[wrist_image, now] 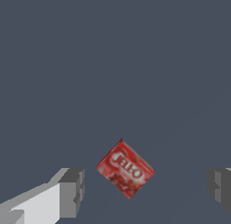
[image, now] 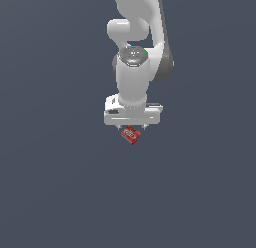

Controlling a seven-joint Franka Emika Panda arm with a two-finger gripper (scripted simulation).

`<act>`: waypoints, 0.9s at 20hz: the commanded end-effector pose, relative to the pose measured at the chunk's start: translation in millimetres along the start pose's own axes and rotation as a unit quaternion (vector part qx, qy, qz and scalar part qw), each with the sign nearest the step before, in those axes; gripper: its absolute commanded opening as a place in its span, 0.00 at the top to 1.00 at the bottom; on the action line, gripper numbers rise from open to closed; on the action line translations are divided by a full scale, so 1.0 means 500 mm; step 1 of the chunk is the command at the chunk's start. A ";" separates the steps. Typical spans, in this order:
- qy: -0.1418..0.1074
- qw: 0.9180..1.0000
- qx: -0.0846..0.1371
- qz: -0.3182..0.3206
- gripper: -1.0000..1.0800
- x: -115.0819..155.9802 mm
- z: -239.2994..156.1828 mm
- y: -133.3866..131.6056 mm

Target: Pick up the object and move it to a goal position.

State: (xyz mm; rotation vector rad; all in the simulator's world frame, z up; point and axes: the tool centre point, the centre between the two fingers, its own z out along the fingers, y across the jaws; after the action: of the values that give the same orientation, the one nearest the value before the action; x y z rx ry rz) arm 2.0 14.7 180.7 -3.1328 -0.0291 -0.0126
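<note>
The object [image: 131,135] is a small red box with whitish lettering on its upper face, lying on the dark grey floor, turned diagonally. In the wrist view the object [wrist_image: 126,169] sits between my two fingers, with a clear gap on each side. My white gripper [image: 131,126] hangs straight above it and leaves the whole box in sight in the exterior view. The gripper [wrist_image: 146,189] is open: one grey fingertip [wrist_image: 72,192] and the other fingertip [wrist_image: 220,188] stand far apart, touching nothing.
The white arm [image: 135,52] rises from the gripper toward the top of the exterior view. A flat, plain dark grey floor [image: 55,182] surrounds the box on all sides.
</note>
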 end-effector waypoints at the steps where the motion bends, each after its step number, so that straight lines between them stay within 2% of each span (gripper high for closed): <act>1: 0.000 1.000 0.000 0.000 0.04 0.000 0.000 0.000; 4: -0.001 1.000 -0.002 0.002 0.04 -0.001 0.000 0.010; 10: -0.005 1.000 -0.013 0.015 0.04 -0.008 0.003 0.066; 18: -0.005 1.000 -0.013 0.012 0.04 -0.009 0.005 0.067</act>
State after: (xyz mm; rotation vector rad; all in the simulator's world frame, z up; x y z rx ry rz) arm -1.7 -19.1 178.5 -3.1591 0.0142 0.0038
